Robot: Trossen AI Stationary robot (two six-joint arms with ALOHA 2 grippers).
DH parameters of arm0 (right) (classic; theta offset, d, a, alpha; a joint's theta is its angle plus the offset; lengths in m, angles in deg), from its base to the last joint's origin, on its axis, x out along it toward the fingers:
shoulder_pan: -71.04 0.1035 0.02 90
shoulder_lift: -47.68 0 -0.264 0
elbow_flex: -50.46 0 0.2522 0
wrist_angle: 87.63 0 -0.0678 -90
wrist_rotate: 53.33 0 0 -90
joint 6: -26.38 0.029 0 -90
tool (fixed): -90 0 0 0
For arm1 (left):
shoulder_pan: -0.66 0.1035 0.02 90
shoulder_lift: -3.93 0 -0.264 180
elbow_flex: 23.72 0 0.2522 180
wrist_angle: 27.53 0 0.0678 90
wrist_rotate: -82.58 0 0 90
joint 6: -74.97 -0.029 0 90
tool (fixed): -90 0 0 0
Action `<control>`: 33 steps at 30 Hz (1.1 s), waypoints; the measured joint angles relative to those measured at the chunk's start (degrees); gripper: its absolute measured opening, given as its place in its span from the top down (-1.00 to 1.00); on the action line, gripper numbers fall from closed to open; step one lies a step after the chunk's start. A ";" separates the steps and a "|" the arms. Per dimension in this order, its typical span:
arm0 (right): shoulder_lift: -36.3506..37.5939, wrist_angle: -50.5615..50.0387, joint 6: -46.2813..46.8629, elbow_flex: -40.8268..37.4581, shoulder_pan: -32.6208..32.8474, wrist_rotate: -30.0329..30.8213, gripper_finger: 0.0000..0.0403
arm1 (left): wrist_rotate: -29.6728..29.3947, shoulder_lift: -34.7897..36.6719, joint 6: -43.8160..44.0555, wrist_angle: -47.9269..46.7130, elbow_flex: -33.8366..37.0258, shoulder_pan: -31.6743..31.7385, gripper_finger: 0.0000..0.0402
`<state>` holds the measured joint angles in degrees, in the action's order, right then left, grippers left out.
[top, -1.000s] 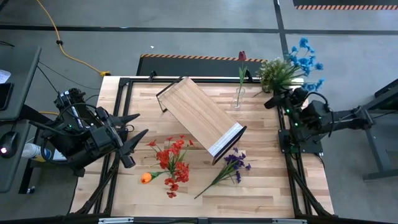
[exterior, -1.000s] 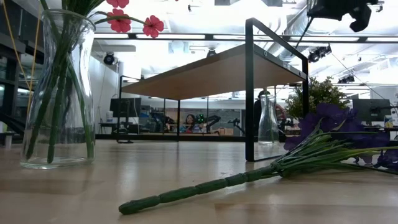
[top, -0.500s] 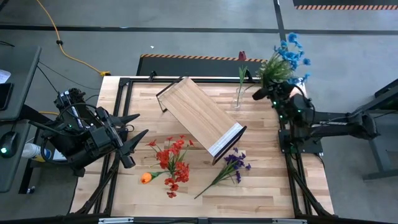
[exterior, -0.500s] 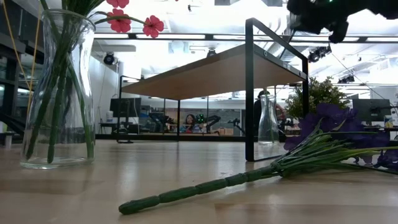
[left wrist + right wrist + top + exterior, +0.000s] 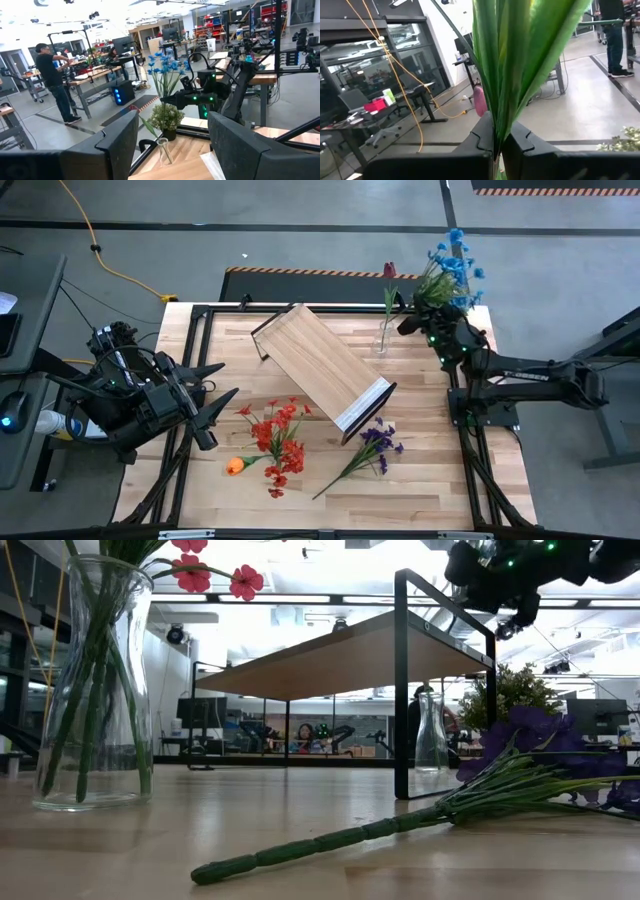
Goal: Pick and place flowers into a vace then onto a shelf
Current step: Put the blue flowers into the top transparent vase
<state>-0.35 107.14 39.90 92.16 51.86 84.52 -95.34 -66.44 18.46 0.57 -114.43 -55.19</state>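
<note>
High view shows your right gripper (image 5: 412, 321) clamped on blue flowers (image 5: 452, 263) near the vase (image 5: 382, 338); left gripper (image 5: 215, 392) waits wide; shelf (image 5: 322, 366) step remains.

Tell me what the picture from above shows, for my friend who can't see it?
The right pincer holds blue flowers near a thin glass vase at the table's far edge. A wooden shelf lies slantwise mid-table, with red flowers, an orange flower and purple flowers nearer. The left pincer waits open at the left edge.
</note>
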 joint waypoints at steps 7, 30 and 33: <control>-3.62 -0.11 1.57 0.00 0.00 -0.92 0.98 | -0.02 0.00 0.02 0.00 0.00 0.00 -0.35; -7.52 0.46 4.46 0.02 0.02 -0.68 0.98 | -0.04 0.00 0.26 -0.01 0.00 0.02 -0.35; -7.52 0.51 4.46 0.03 0.02 -0.78 0.98 | -0.04 0.00 0.26 -0.02 0.00 0.02 -0.36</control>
<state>-7.87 107.65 44.36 92.19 51.88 83.74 -95.38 -66.44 18.72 0.55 -114.43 -55.17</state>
